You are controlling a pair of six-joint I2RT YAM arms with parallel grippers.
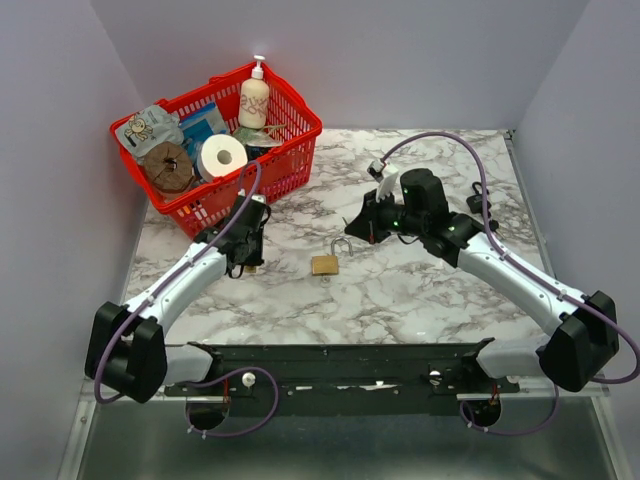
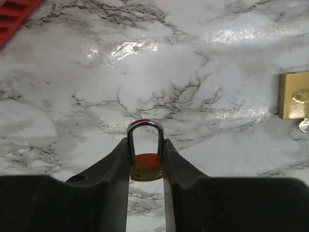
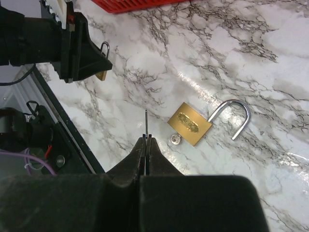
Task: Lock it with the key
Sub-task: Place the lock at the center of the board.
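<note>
White marble-patterned table [image 1: 400, 300] with dark veins, red basket [image 1: 290, 160] standing at upper left, brass padlock [image 1: 324, 265] lying flat near centre, shackle swung open, small silver piece [image 3: 175, 139] just beside it

The table [image 1: 400, 290] was white marble veined with grey and black. At the far left the basket [image 1: 270, 175] was red. In it the pump bottle [image 1: 254, 100] was cream-white, the toilet roll [image 1: 222, 155] white and a packet [image 1: 205, 122] blue. Near the middle, the large padlock [image 1: 324, 264] had a brass-yellow body and a silvery shackle. The small padlock [image 2: 145, 166] was brass with an orange-red patch and a chrome shackle, between the black fingers [image 2: 113, 169] of the left gripper [image 2: 145, 145]. The right gripper [image 3: 146, 141] was black too; what may have been the key [image 3: 146, 123] showed only as a thin dark line. The left arm [image 1: 180, 285] and right arm [image 1: 510, 270] were white with black joints, their cables [image 1: 450, 138] purple.
</note>
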